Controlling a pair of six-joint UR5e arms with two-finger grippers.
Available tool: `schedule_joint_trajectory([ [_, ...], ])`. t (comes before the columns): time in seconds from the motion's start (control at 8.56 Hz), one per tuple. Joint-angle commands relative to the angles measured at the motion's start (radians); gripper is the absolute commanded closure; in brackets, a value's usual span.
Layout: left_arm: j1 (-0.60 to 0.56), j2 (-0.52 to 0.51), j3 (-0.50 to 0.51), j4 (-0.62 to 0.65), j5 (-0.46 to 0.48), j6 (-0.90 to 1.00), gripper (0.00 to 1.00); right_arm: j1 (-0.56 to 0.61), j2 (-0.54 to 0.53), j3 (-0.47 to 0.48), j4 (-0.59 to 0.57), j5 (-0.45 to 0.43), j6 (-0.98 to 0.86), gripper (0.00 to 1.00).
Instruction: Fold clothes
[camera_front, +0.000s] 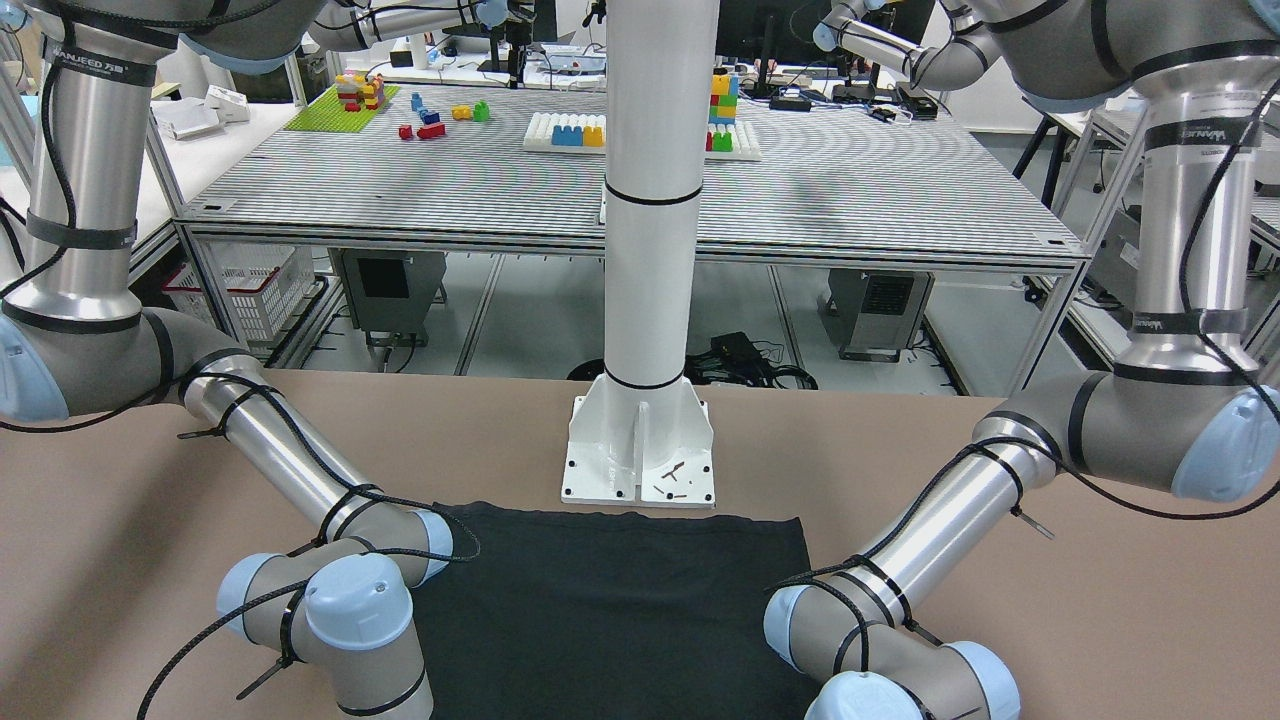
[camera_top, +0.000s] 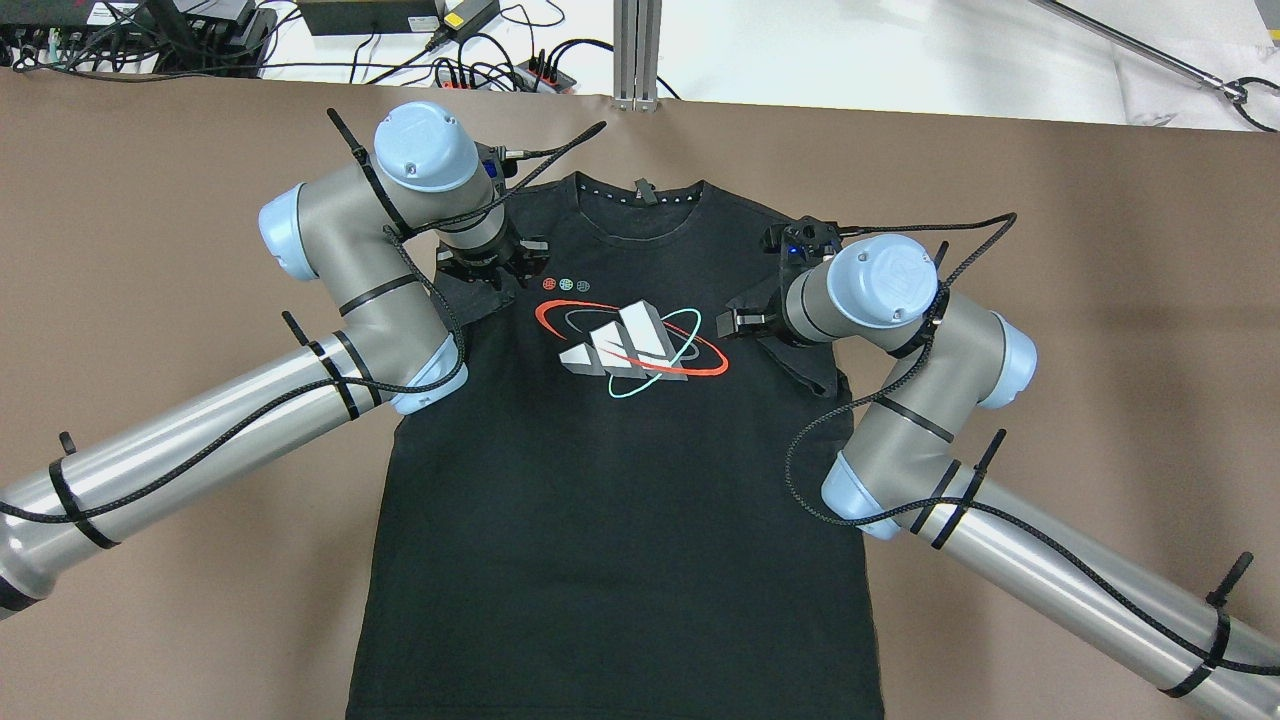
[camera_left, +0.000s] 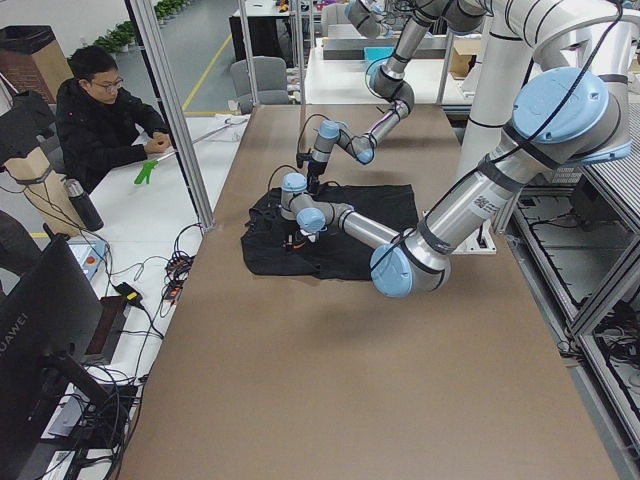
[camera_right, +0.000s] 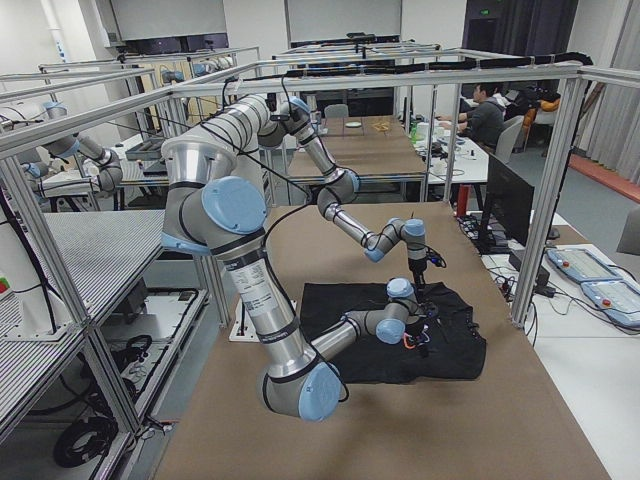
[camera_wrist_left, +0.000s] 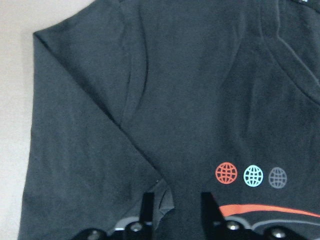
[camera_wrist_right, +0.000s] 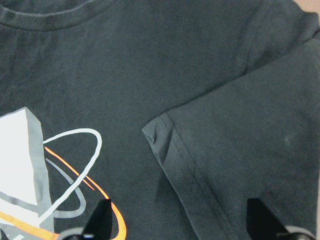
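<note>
A black T-shirt (camera_top: 620, 500) with a red, white and teal logo (camera_top: 635, 345) lies face up and flat on the brown table (camera_top: 150, 250). Both short sleeves are folded inward onto the chest. My left gripper (camera_top: 495, 275) hovers low over the folded left sleeve. In the left wrist view its fingers (camera_wrist_left: 146, 210) stand a little apart, with the sleeve's corner (camera_wrist_left: 161, 192) lying between them, so the left gripper (camera_wrist_left: 175, 210) is open. My right gripper (camera_top: 745, 322) is wide open over the folded right sleeve, whose hem corner (camera_wrist_right: 160, 132) lies just ahead of it.
The white mast base (camera_front: 640, 450) stands on the table just past the shirt's hem (camera_front: 620, 520). A seated person (camera_left: 100, 120) is at a side desk beyond the table's far edge. Bare brown table lies on both sides of the shirt.
</note>
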Motion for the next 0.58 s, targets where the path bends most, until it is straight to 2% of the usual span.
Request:
schedule_joint_trajectory([
  [0.0,0.000,0.136,-0.167,0.004,0.013,-0.006,0.06,-0.001,-0.001,0.000,0.000,-0.002,0.001,0.05],
  [0.12,0.000,0.233,-0.296,0.009,0.012,-0.008,0.06,-0.001,-0.003,0.000,0.000,-0.002,0.001,0.05],
  [0.23,0.006,0.309,-0.381,0.009,0.013,-0.009,0.06,-0.003,-0.003,0.000,0.000,-0.005,0.001,0.05],
  [0.35,0.041,0.343,-0.412,0.009,0.036,-0.015,0.06,-0.008,-0.003,0.000,0.000,-0.020,0.001,0.05],
  [0.47,0.076,0.332,-0.406,0.011,0.076,-0.031,0.06,-0.012,-0.004,0.000,0.002,-0.022,0.001,0.05],
])
